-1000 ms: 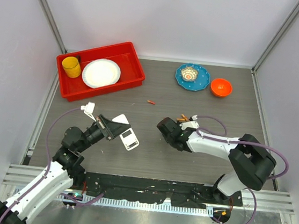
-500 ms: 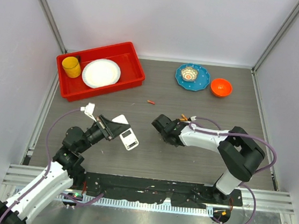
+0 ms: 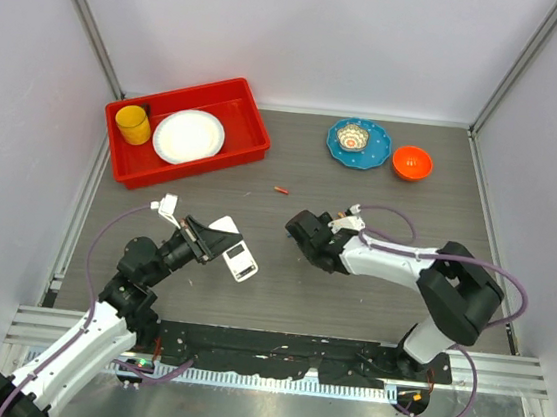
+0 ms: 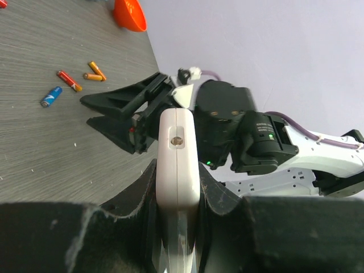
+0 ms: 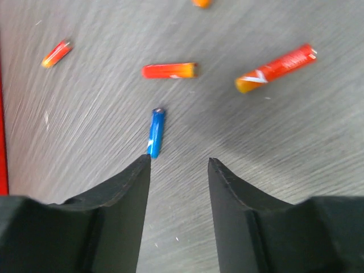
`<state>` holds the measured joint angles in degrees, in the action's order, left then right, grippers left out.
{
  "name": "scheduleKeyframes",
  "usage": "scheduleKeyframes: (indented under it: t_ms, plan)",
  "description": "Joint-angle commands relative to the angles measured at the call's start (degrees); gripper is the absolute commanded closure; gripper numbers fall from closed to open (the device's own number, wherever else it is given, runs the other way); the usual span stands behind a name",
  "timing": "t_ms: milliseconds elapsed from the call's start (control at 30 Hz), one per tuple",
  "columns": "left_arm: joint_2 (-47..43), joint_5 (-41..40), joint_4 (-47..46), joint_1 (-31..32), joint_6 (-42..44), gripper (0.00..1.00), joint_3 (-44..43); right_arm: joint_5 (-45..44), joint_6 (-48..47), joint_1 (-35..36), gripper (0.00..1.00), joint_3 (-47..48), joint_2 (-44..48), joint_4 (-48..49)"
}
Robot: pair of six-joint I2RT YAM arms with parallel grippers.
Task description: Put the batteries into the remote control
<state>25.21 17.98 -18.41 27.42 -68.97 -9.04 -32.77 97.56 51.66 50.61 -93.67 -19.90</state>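
My left gripper (image 3: 216,245) is shut on the white remote control (image 3: 241,261), holding it well above the table. In the left wrist view the remote control (image 4: 178,153) stands edge-on, squeezed between both fingers. My right gripper (image 3: 299,225) is low over the table's middle, open and empty. In the right wrist view its gripper (image 5: 179,162) has its left fingertip almost touching a blue battery (image 5: 156,132). Orange-red batteries (image 5: 169,70) (image 5: 276,68) lie further ahead. One lone battery (image 3: 281,190) lies further back.
A red tray (image 3: 250,152) with a white plate (image 3: 188,136) and yellow cup (image 3: 133,125) sits at the back left. A blue dish (image 3: 371,149) and an orange bowl (image 3: 412,162) stand at the back right.
The right gripper has opened from nearly shut and shifted a little along the table. The left gripper and the remote have not moved.
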Motion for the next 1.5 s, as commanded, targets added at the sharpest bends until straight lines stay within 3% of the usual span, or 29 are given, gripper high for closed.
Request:
scheduleKeyframes:
  t_ms: [0,33,100,133,167,233,300,500,567,633,1467]
  plan:
    - [-0.6,-0.22,-1.71,0.18,-0.29,1.0,-0.02,-0.56,-28.49,-0.15,0.48,-2.78,9.1,11.61]
    - [-0.78,-0.22,-1.71,0.27,-0.2,1.0,-0.01,1.99,-42.31,-0.42,0.46,-3.58,10.16,18.69]
    - [-0.69,-0.22,-1.8,0.18,0.06,1.0,0.07,11.02,-55.23,-1.9,0.42,-3.77,10.61,23.49]
    - [-0.69,-0.05,-1.8,0.18,0.15,1.0,-0.01,19.68,-59.98,-3.74,0.4,-2.72,9.92,23.07]
    - [-0.69,0.21,-1.89,0.18,0.5,1.0,-0.1,21.24,-67.6,-4.37,0.39,-0.97,7.04,20.28]
    - [-0.52,0.57,-1.63,0.18,0.85,1.0,-0.45,23.54,-74.14,-5.07,0.38,5.44,3.51,9.51]
    - [-0.25,0.74,-1.45,0.18,1.29,1.0,-0.8,23.28,-79.96,-4.9,0.38,8.88,0.0,5.76]
    - [1.24,1.44,-1.62,0.18,1.82,1.0,-1.59,23.46,-87.17,-4.99,0.36,11.52,-2.74,7.51]
    - [1.86,1.62,-1.1,0.18,1.91,1.0,-1.95,23.55,-88.5,-5.08,0.25,13.19,-4.85,6.55]
    - [1.95,1.89,-0.92,0.27,2.08,1.0,-2.21,24.07,-89.2,-5.25,0.23,14.25,-6.26,6.8]
    - [4.14,0.74,-2.41,0.18,2.26,1.0,-0.98,28.55,-89.74,-9.47,0.26,15.75,-12.59,11.02]
